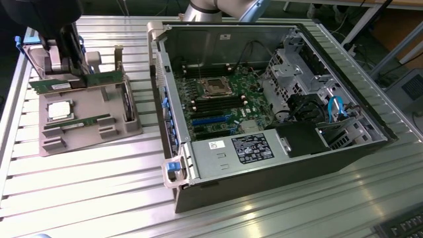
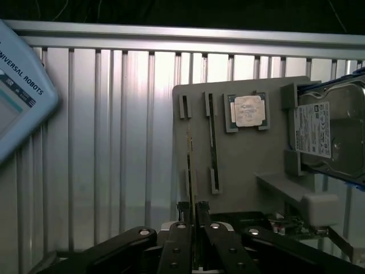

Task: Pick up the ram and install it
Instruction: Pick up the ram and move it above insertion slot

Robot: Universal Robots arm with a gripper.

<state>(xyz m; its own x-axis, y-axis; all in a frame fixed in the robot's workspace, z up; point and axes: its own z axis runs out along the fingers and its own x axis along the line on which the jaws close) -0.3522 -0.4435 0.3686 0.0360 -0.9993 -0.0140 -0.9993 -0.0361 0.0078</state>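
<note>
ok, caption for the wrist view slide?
Gripper shut on the ram, seen edge-on, at the grey tray with processor and hard drive.

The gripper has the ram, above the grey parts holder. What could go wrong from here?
1. The gripper pinches the ram across its thin faces, with both ends sticking out free. The stick could tilt or slip in the grip.
2. The memory slots lie deep inside the open case, close to the processor socket and loose cables. A slightly off approach might strike these instead of seating the ram.
</note>
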